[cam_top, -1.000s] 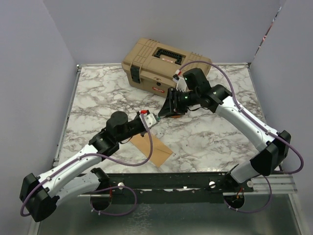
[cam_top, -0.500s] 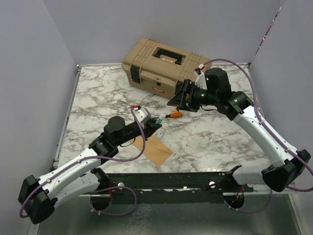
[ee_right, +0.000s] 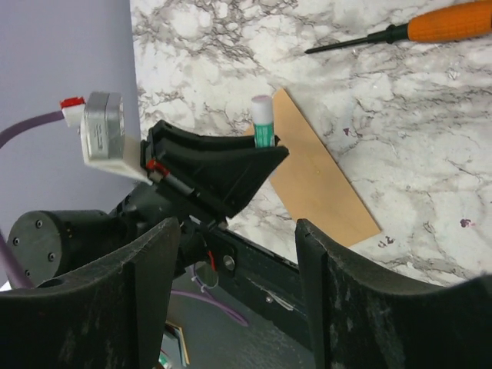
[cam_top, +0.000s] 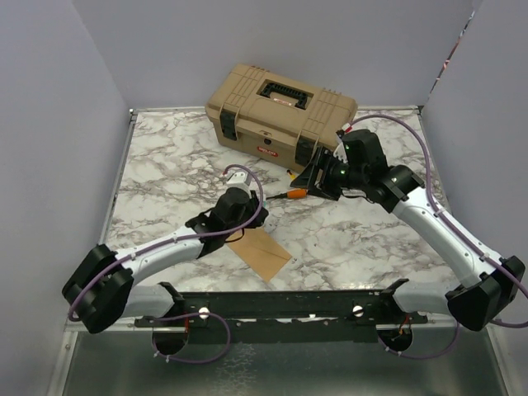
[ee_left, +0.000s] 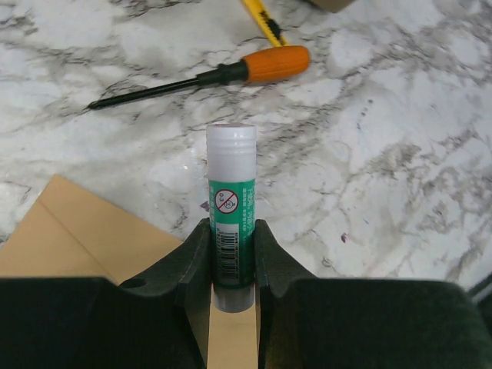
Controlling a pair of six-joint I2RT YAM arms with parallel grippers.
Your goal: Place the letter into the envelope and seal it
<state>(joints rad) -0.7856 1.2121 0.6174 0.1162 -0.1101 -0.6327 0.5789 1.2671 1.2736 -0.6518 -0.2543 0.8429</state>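
Left gripper (ee_left: 231,238): in the left wrist view we note 2 fingers clamped on 1 glue stick (ee_left: 231,177), white cap pointing outward, over a corner of the envelope (ee_left: 100,231). 1 orange-handled screwdriver (ee_left: 231,71) lies beyond on the marble.
Right gripper (ee_right: 237,231): in the right wrist view we record its fingers spread wide, holding nothing.
Top view: the envelope lies flat at the near edge of the table (cam_top: 165,165); 1 tan toolbox (cam_top: 280,103) sits at the far edge.

On the marble table (cam_top: 165,161): toolbox (cam_top: 276,103), screwdriver (cam_top: 290,194), envelope (cam_top: 262,256).

All views (wrists nearer, seemingly downward) share the screwdriver (ee_left: 269,64).
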